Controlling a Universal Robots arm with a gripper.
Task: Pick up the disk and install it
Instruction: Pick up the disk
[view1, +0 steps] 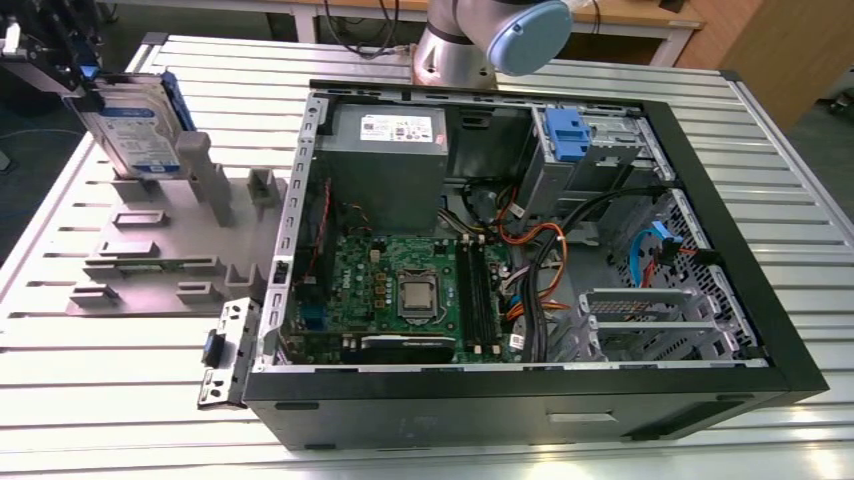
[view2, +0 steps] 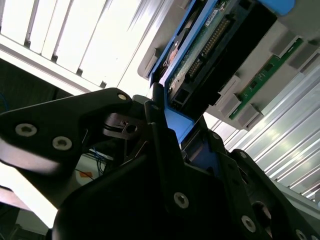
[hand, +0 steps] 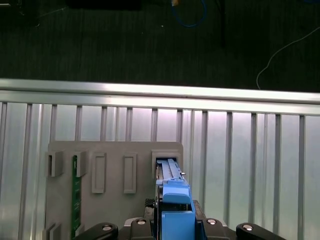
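Your pincer (view2: 172, 117) is clamped on the disk (view1: 134, 125), with a finger on either side of its blue rail. The disk stands upright over the far corner of the grey fixture (view1: 147, 250). You cannot tell whether its lower edge is clear of the slot. The fixture sits right beside the open computer case (view1: 534, 400) on the exterior view's right. Past the fixture, the tabletop's edge is close, with dark floor (hand: 125, 45) beyond.
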